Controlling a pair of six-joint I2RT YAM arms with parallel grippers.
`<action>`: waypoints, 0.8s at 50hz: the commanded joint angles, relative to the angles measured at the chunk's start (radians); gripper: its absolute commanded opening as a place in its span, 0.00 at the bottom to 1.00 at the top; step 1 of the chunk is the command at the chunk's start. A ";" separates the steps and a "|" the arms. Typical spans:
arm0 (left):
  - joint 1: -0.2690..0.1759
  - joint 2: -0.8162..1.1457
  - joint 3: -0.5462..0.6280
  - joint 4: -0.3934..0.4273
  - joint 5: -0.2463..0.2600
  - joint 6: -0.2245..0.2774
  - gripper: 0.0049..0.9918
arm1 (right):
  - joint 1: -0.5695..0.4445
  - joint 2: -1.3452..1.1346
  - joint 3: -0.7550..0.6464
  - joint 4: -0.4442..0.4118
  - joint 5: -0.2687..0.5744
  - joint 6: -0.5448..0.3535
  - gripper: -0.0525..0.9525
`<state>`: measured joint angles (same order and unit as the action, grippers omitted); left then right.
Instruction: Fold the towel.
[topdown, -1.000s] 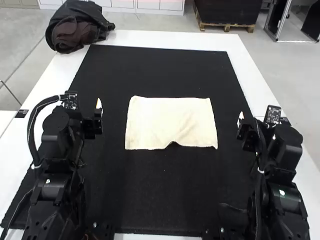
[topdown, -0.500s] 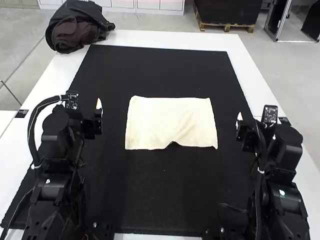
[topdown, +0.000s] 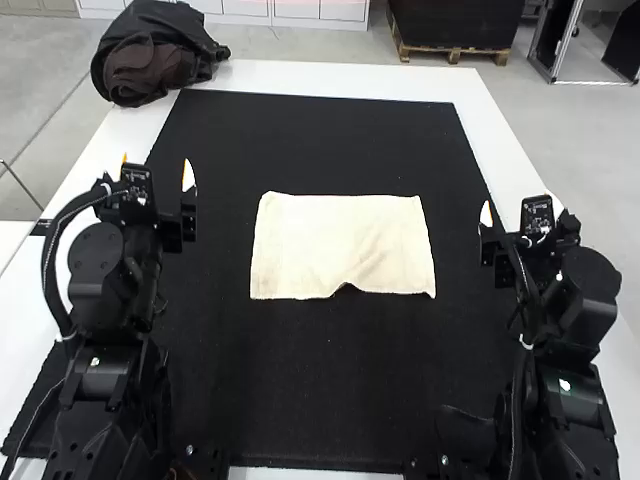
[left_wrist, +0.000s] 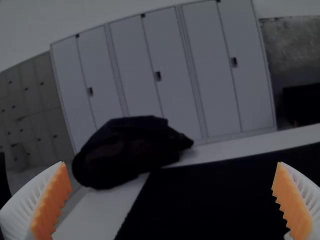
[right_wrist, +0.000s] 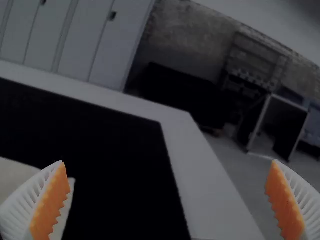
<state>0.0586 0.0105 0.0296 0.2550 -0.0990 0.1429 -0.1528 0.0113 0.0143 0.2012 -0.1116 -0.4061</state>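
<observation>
Since the earlier frame the black, white-fingered left gripper (topdown: 156, 168) has shifted slightly outward, its jaws wide apart and empty. The cream rectangular cloth towel (topdown: 340, 245) lies flat mid-mat, near edge slightly rucked, on the black fabric mat (topdown: 300, 380) covering the white counter (topdown: 330, 76); the matching right gripper (topdown: 523, 212) has shifted too, jaws likewise wide and empty.

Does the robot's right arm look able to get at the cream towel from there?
Probably yes. The right gripper is open and holds nothing, and between it and the towel I see just flat black mat.
</observation>
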 joint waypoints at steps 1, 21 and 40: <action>-0.009 0.051 0.119 0.021 -0.013 0.015 0.95 | -0.022 0.021 0.088 0.010 -0.056 0.036 0.95; -0.008 0.620 0.466 0.133 0.024 -0.088 0.95 | -0.025 0.607 0.585 -0.048 -0.060 0.354 0.95; -0.014 1.129 0.520 0.207 -0.010 -0.112 0.94 | -0.014 1.121 0.674 -0.082 -0.014 0.418 0.95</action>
<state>0.0559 1.0836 0.5354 0.4156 -0.1009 0.0452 -0.1658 1.0809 0.7071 0.0795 -0.1574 -0.0177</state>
